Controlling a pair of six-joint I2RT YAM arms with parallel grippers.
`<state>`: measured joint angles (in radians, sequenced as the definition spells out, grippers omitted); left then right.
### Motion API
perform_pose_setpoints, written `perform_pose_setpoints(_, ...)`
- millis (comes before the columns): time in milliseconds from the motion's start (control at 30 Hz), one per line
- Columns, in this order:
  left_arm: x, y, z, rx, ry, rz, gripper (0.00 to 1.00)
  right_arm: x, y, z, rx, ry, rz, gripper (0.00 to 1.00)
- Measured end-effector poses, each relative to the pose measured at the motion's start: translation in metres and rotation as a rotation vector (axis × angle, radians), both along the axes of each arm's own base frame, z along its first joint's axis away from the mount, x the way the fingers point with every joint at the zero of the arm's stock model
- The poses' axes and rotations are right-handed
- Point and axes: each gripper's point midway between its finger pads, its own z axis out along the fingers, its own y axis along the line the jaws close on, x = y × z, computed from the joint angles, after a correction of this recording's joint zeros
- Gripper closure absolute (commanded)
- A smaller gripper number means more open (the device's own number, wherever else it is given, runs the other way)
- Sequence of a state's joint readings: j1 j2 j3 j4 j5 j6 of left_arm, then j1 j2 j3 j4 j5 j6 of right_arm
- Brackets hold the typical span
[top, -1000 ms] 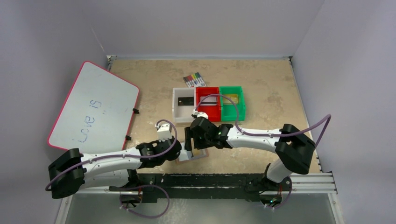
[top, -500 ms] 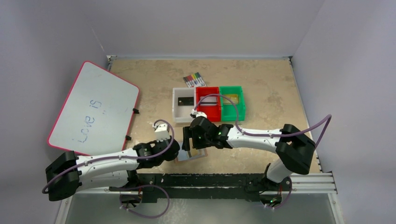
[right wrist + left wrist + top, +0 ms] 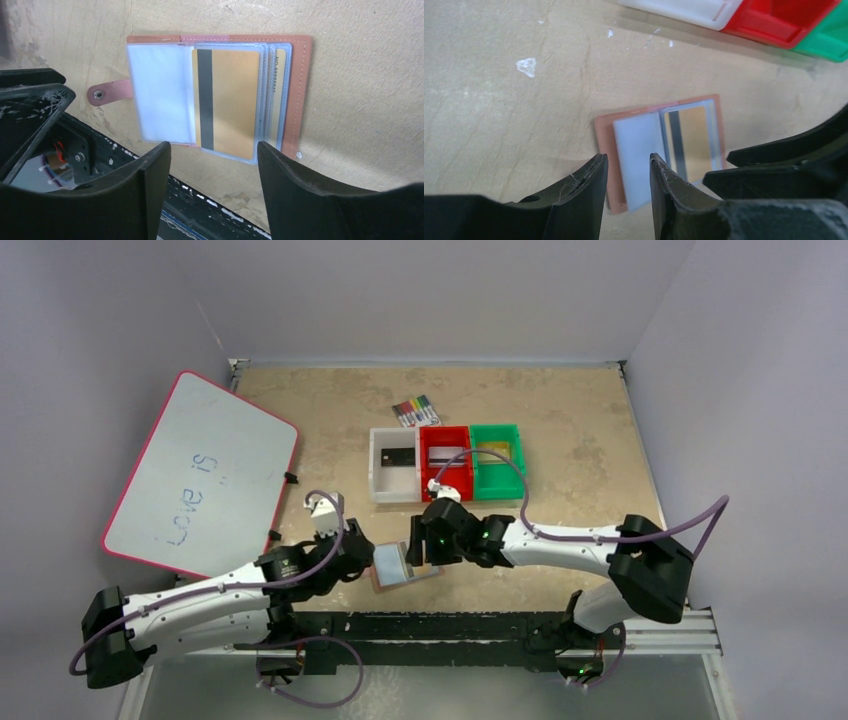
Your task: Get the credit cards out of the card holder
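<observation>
Mia: Where is the holder (image 3: 300,90)?
Sam: It lies open and flat on the table (image 3: 560,410), close to the near edge, between the two grippers
Mia: Which way does it go?
Sam: Its long way runs left to right, a bit tilted. A little strap (image 3: 107,93) sticks out on the left. On the left is a clear pocket (image 3: 157,95). On the right is the front card (image 3: 227,100). It is gold, and its long way runs near to far, across the holder. Its dark stripe runs that way too
Mia: How many cards are in there?
Sam: I see two. The back card (image 3: 280,100), gold too, peeks out on the right. If more hide behind it, I cannot tell
Mia: And the bins?
Sam: Three in a row, farther back: a white bin (image 3: 395,482), a red bin (image 3: 445,430) and a green bin (image 3: 497,480). Each has one card: a black card (image 3: 397,456), a grey card (image 3: 452,456) and a gold card (image 3: 495,450)
Mia: What do the jaws do?
Sam: The left gripper (image 3: 626,160) has its jaws a little apart over the holder's left part, pinching nothing. The right gripper (image 3: 212,147) has its jaws spread wide over the near edge, pinching nothing too
Mia: Anything else?
Sam: One board (image 3: 200,475) on the left, and one pack of markers (image 3: 415,410) behind the bins
</observation>
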<state>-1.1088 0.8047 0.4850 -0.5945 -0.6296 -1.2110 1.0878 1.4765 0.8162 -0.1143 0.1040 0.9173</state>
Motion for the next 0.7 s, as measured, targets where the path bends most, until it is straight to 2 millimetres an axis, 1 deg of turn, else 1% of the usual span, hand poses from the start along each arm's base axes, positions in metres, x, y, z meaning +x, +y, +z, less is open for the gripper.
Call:
perform_pose_setpoints(100, 0.002, -0.012, 0.011, -0.073, -0.02, -0.015, 0.62, 0.001, -0.003, -0.001, 0.021, -0.005, -0.015, 0.46)
perform_pose_setpoints(167, 0.003, -0.026, 0.018, -0.134, -0.026, -0.037, 0.62, 0.003, -0.005, -0.003, 0.04, -0.004, -0.019, 0.49)
perform_pose_setpoints(233, 0.005, -0.04, 0.019, -0.178, -0.024, -0.057, 0.62, 0.005, -0.008, -0.007, 0.059, 0.001, -0.028, 0.5)
perform_pose_setpoints(300, 0.005, -0.053, 0.015, -0.2, -0.008, -0.08, 0.62, 0.008, -0.012, -0.011, 0.075, 0.011, -0.037, 0.51)
perform_pose_setpoints(400, 0.004, -0.068, 0.0, -0.193, 0.032, -0.107, 0.62, 0.013, -0.015, -0.014, 0.096, 0.019, -0.049, 0.53)
perform_pose_setpoints(500, 0.003, -0.074, -0.011, -0.187, 0.056, -0.119, 0.62, 0.015, -0.016, -0.016, 0.118, 0.025, -0.052, 0.57)
perform_pose_setpoints(700, 0.002, -0.075, -0.019, -0.203, 0.056, -0.114, 0.62, 0.015, -0.013, -0.014, 0.149, 0.03, -0.036, 0.6)
